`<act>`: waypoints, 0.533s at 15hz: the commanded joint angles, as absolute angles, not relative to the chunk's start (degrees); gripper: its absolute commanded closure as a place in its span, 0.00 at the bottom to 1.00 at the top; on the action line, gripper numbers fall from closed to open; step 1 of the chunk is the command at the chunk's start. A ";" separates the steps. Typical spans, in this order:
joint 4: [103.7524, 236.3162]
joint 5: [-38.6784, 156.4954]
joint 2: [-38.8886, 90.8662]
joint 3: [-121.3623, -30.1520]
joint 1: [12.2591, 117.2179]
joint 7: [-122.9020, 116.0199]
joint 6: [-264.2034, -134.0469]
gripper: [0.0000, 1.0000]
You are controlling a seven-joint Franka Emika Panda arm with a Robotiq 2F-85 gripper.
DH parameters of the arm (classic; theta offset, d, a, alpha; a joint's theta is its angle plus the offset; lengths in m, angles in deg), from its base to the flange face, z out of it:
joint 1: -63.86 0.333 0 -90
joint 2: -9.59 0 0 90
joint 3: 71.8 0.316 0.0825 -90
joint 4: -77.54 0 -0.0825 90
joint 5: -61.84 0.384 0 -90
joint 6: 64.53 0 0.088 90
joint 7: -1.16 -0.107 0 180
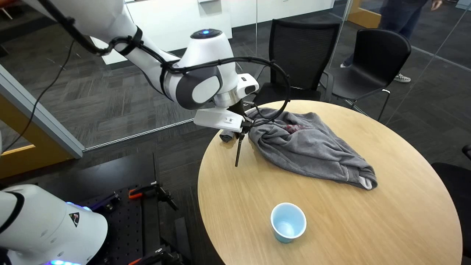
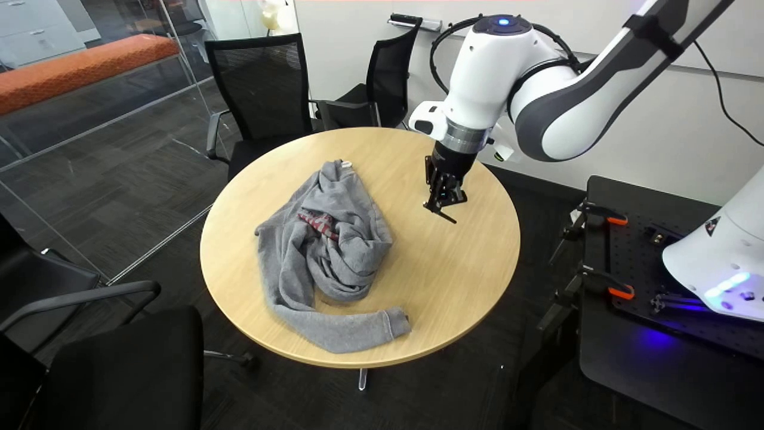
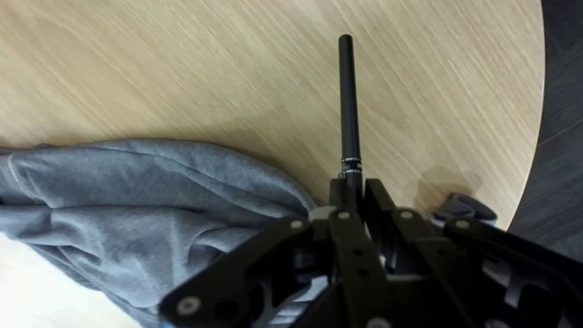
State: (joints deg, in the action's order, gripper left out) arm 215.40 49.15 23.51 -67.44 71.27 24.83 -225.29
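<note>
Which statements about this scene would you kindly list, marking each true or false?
1. The gripper holds a black pen-like stick. True.
2. The pale blue cup stands upright on the table. True.
3. The stick is inside the cup. False: the gripper holds it outside the cup.
4. The gray garment shows in both exterior views. True.
5. The garment is neatly folded. False: it lies crumpled.
6. The table is square. False: it is round.

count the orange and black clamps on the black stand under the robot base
2, both along the edge of the stand facing the round table: one clamp nearer the white wall, another clamp farther away. The robot base may hide more.
</note>
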 commanded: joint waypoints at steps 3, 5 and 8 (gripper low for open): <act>210.26 38.47 29.25 -68.31 72.62 25.34 -222.71 0.97; 208.12 34.00 31.52 -69.82 74.04 23.32 -222.19 0.97; 204.71 31.98 35.61 -69.77 74.27 23.34 -221.15 0.97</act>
